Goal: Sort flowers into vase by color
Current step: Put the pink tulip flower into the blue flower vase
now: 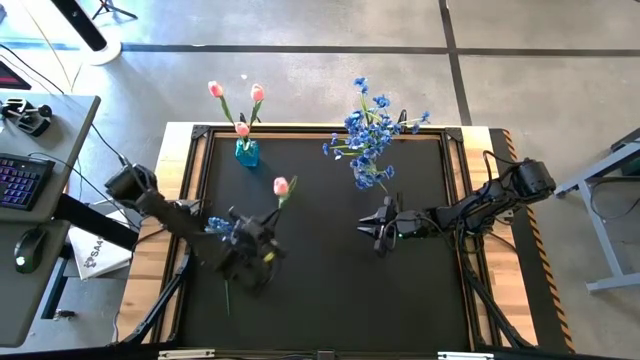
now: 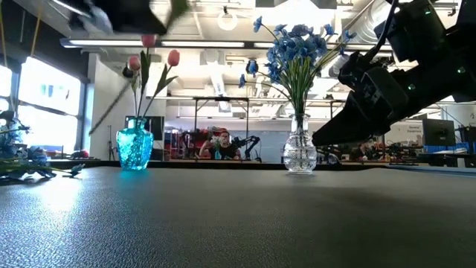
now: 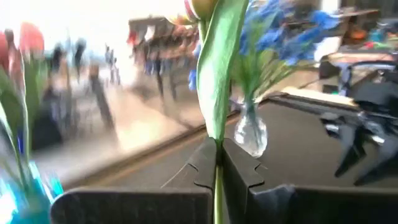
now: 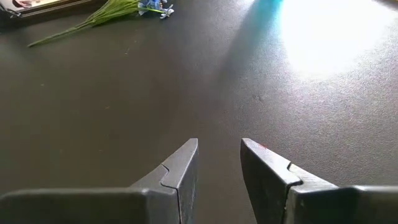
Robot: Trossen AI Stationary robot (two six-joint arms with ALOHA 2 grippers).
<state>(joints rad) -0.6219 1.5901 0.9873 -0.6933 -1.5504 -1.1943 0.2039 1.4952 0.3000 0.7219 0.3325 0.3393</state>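
My left gripper hovers over the table's near-left part, shut on a pink-orange tulip. A blue glass vase at the far edge holds three tulips. A clear vase to its right holds several blue flower bunches. One more blue bunch lies flat on the table beside my left arm. My right gripper is open above the table's middle right and holds nothing. My left gripper pinches the tulip's green stem between its two fingers, just below the long leaf. The fingers lie across the stem. The tulip is lifted clear of the table and tilted, its blossom toward the far edge and its stem end toward the near edge.
The black mat is bare in the near middle and right. A wooden rim frames it. A desk with a keyboard and a mouse stands to the left. People show in the room behind the table.
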